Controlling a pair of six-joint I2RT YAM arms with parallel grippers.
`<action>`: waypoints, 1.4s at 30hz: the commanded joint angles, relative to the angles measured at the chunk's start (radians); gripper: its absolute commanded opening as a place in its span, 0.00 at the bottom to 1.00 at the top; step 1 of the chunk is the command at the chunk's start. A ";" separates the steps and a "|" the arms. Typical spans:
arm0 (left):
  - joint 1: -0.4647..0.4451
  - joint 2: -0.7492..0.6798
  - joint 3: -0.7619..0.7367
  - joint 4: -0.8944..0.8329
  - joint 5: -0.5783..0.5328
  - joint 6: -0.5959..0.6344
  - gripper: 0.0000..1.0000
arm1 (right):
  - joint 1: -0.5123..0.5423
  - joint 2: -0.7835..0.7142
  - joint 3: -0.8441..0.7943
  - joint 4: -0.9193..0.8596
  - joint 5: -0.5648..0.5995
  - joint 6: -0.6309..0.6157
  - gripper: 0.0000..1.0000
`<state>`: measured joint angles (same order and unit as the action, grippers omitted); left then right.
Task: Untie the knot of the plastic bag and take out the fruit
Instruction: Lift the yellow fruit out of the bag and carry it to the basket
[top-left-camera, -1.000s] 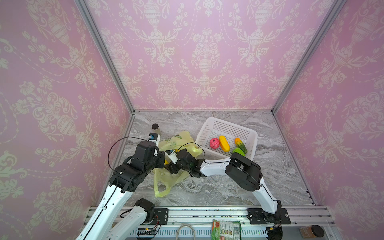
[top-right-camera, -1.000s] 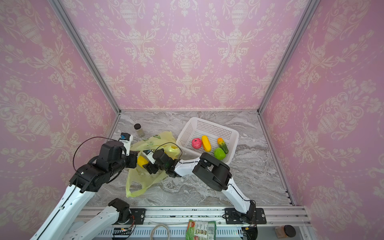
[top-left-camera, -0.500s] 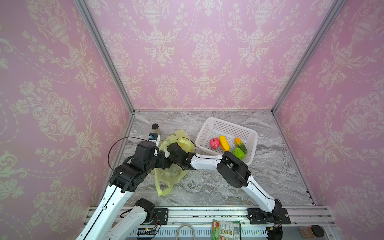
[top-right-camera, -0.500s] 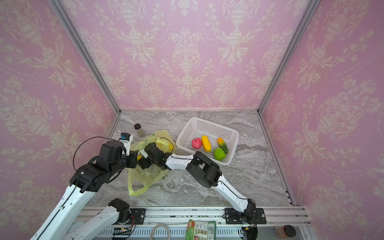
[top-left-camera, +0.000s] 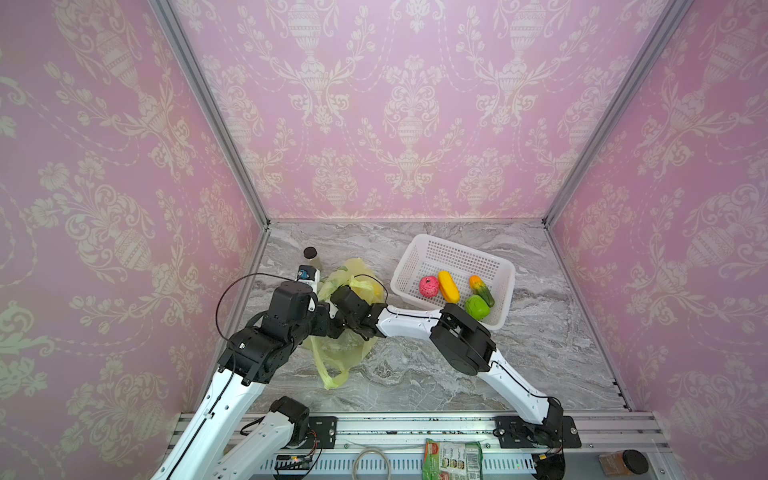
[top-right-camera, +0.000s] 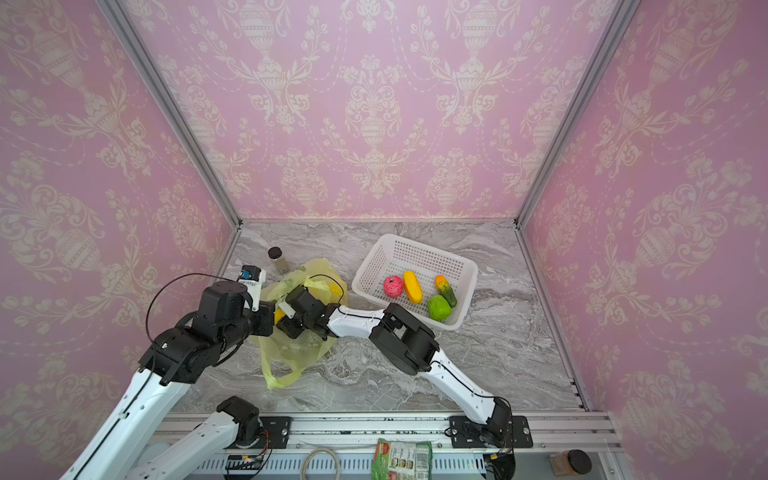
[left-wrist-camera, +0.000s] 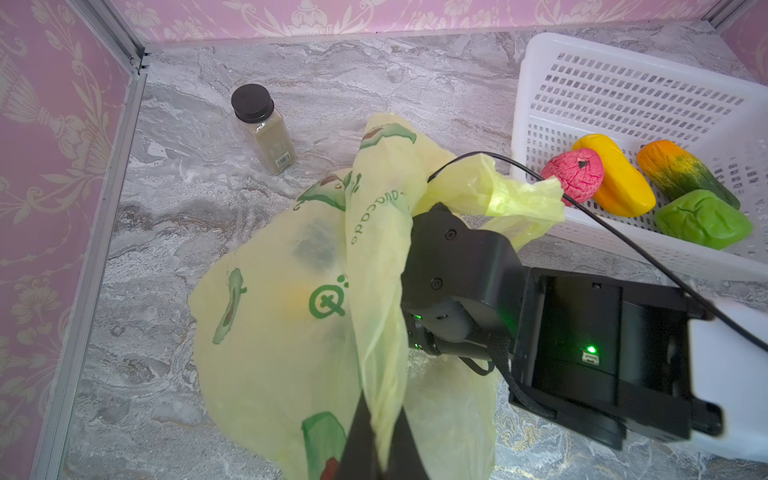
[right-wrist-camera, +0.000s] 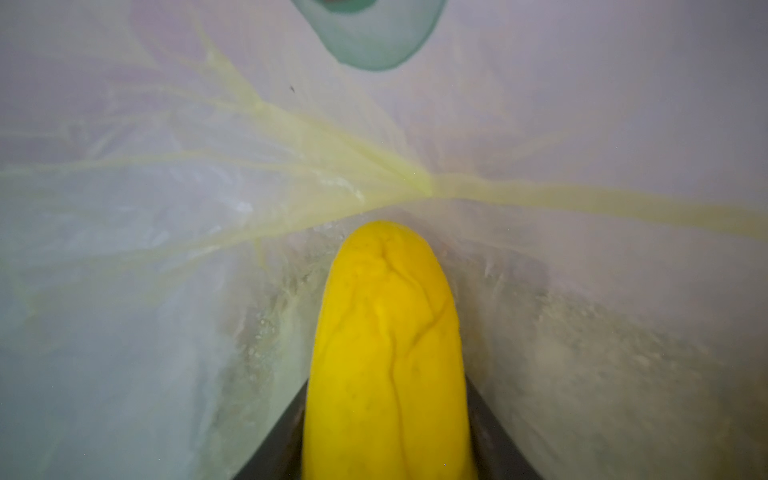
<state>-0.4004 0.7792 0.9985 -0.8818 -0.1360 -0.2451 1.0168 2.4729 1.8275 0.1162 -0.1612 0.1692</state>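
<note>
A yellow fruit (right-wrist-camera: 386, 353) lies lengthwise between the right gripper's (right-wrist-camera: 388, 384) jaws, which press on both its flanks. That is a grip, deep inside the bag (left-wrist-camera: 270, 332), with film ahead of the tips and all round them. The left gripper (left-wrist-camera: 380, 449) is clamped on a fold of the bag's rim and holds it up, so the mouth gapes toward the right gripper.

No knot shows, and a handle (left-wrist-camera: 498, 195) hangs loose beyond the right wrist. The untying looks done, and the step in hand is taking fruit out. Four more fruit lie in the basket (left-wrist-camera: 623, 62), well behind the right jaws.

Next, I judge, the right arm must draw straight back through the mouth without snagging film while the left holds the rim high. Then it must carry the fruit across to the basket.

The fold above the left jaws bears green letters seen reversed, seemingly "avocado", beside a round green logo (left-wrist-camera: 328, 301). The bottle (left-wrist-camera: 262, 133), far ahead of the left jaws, has a barcode, and its text is too small to read.
</note>
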 joint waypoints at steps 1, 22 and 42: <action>0.005 -0.014 -0.008 -0.011 0.011 -0.009 0.00 | 0.005 -0.099 -0.133 0.069 -0.009 0.012 0.44; 0.005 0.000 -0.008 -0.015 -0.006 -0.011 0.00 | 0.019 -0.872 -0.916 0.448 -0.033 -0.020 0.29; 0.005 0.000 -0.008 -0.016 -0.008 -0.013 0.00 | -0.233 -1.441 -1.329 0.403 0.666 0.245 0.22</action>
<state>-0.4004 0.7807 0.9985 -0.8818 -0.1368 -0.2451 0.8383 1.0546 0.5133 0.5594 0.3878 0.2802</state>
